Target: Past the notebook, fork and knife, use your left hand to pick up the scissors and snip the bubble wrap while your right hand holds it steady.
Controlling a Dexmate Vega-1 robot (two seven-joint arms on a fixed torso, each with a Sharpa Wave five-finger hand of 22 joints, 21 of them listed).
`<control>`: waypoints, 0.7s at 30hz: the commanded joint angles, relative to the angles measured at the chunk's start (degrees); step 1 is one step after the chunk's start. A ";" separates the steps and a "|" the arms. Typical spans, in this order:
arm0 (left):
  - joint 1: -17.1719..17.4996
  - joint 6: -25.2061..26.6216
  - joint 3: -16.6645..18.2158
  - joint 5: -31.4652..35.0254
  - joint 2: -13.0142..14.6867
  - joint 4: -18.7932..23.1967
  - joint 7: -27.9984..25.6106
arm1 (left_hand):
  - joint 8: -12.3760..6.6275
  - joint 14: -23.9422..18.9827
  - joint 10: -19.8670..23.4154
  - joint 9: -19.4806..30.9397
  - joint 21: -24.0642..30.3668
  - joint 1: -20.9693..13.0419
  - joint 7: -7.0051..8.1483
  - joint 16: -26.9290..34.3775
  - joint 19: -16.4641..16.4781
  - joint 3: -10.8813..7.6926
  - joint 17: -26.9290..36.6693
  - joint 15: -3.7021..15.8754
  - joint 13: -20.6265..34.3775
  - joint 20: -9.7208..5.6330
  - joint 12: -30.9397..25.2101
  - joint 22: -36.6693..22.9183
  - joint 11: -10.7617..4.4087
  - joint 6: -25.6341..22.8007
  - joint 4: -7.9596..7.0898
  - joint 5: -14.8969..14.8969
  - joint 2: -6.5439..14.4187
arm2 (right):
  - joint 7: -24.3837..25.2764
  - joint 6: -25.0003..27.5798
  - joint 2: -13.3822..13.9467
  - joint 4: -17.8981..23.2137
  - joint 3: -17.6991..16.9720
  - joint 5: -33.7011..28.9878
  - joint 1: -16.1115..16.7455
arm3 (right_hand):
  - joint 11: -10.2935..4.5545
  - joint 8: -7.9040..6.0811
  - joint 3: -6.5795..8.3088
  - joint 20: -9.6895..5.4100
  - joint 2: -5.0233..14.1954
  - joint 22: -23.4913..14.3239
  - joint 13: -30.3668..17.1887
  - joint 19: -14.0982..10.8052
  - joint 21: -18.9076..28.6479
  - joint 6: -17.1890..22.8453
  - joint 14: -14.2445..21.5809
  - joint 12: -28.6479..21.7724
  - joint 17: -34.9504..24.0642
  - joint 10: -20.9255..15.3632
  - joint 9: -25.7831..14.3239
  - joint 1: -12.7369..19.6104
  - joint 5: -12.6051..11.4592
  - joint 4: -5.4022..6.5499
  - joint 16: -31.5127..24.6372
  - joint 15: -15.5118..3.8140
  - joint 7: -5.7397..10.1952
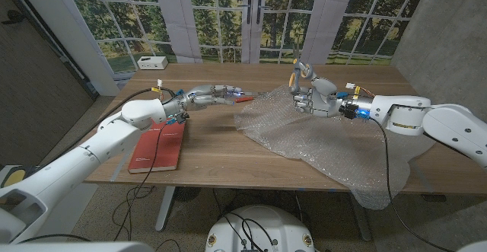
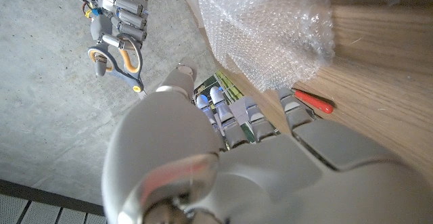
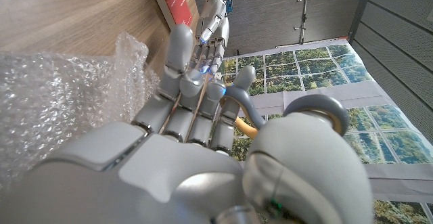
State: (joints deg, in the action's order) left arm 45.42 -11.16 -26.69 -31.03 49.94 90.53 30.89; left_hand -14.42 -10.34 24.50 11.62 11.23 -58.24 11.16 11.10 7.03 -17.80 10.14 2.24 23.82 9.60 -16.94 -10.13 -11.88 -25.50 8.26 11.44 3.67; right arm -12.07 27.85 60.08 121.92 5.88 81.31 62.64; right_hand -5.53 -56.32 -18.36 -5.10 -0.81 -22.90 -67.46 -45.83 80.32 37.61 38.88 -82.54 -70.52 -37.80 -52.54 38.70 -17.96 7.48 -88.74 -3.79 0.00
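Presently, head view: right robot hand (image 1: pixel 312 94) above crinkled, clear bubble wrap (image 1: pixel 319 141) on the wooden bench (image 1: pixel 213 149), clamped on scissors (image 1: pixel 293 75); left robot hand (image 1: pixel 215 94) spread, empty, at the wrap's edge. Wrist views: looped grey-and-orange handles. Judged: pickup done; transfer to the left needed.

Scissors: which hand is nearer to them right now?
Right. The right hand holds the scissors, raised over the bubble wrap; the left hand reaches out at the wrap's opposite side, apart from them.
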 commanded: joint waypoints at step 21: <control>-0.99 -1.69 -1.73 9.07 1.78 -0.85 -4.92 | 1.91 5.18 -4.24 -0.08 -0.15 4.47 1.48 -0.58 -0.57 7.07 0.30 4.50 -1.59 -2.28 3.55 0.08 -0.31 -1.36 -1.39 3.48 -6.84 | -0.14 1.23 -0.78 -1.61 2.73 -0.33 -3.32 | -0.07 -0.59 -0.11 -1.23 0.29 0.90 -0.44 0.54 1.35 0.78 0.19 0.09 -0.19 -0.37 -0.34 1.03 0.13 0.07 0.12 -8.16 -0.37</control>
State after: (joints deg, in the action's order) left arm 44.72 -11.76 -28.25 -23.80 51.07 90.62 26.66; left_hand -12.70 -5.70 20.30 11.44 11.23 -53.78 12.61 10.59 6.32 -11.21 10.28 2.18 22.31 7.64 -13.48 -9.85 -12.16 -26.09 6.94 14.33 -2.47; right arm -12.19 28.23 59.71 120.92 7.30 81.45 60.96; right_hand -5.60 -56.59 -18.36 -5.31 -0.43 -22.04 -67.74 -45.62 81.42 37.71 38.88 -82.60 -70.53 -37.90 -52.65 39.08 -17.96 7.48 -88.74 -3.79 0.09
